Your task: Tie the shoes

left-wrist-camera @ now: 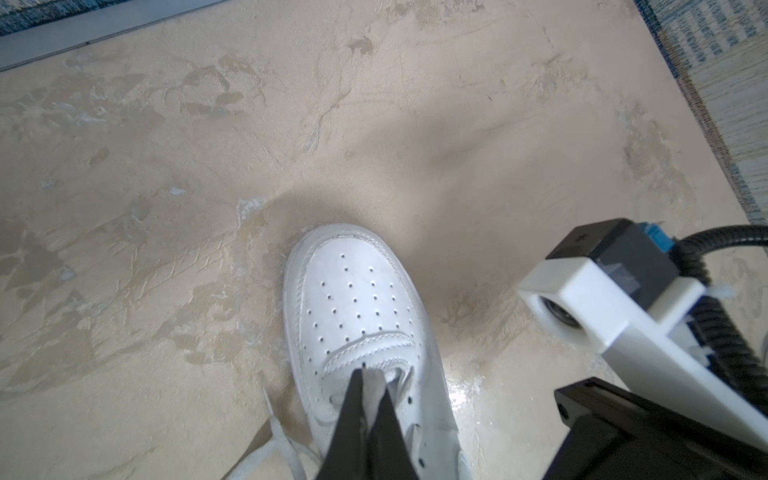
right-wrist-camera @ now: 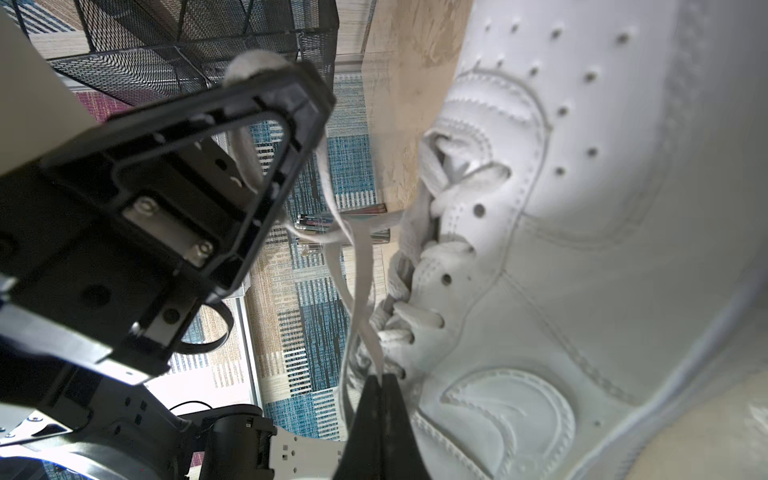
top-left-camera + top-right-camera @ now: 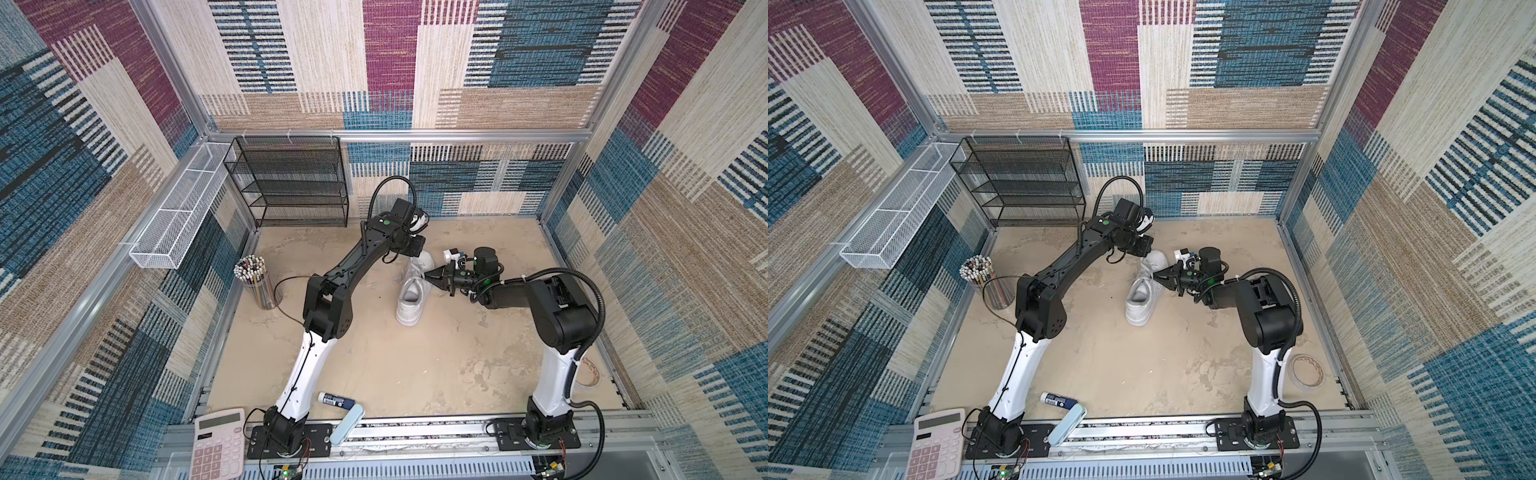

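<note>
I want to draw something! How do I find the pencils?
Look at the black mesh shelf against the back wall. On the table in front of its left corner stands a cup stuffed with pencils, the only upright bristly bundle there.

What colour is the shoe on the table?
The shoe is all white; the left wrist view shows it best.

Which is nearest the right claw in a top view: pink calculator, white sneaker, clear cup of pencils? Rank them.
1. White sneaker, right beside the right claw.
2. Clear cup of pencils, left edge.
3. Pink calculator, front-left corner.
</note>
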{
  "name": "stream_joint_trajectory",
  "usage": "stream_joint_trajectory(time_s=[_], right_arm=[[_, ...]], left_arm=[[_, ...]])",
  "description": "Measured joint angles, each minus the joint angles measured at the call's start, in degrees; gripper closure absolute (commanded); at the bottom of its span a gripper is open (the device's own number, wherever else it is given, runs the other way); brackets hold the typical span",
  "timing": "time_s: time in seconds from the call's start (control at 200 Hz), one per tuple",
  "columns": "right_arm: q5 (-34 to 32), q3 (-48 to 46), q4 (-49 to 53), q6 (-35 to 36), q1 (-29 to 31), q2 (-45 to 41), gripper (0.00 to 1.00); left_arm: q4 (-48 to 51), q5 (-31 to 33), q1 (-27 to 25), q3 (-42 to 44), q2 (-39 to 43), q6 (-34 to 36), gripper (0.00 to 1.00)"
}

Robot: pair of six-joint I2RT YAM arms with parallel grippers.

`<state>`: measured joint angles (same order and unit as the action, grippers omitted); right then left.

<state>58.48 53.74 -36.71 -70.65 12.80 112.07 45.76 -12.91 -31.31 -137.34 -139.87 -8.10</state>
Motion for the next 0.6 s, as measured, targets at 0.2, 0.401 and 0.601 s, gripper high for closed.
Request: stream_joint_trajectory(time_s=[0.2, 0.401, 0.601], right_arm=[[-0.2, -1.9, 2.4, 1.8, -1.2, -2.0, 1.00], [-0.3, -3.6, 5.6, 4.4, -1.9, -4.7, 1.00], [-0.6, -4.5, 9.9, 7.3, -2.4, -6.1, 1.00]], left_arm=[[-2.3, -2.5, 0.9, 1.3, 0.6, -2.6, 1.00], [-4.1, -4.0, 1.8, 2.1, 0.9, -4.6, 1.00], [-5.6, -5.3, 2.4, 3.7, 1.3, -5.3, 1.00]])
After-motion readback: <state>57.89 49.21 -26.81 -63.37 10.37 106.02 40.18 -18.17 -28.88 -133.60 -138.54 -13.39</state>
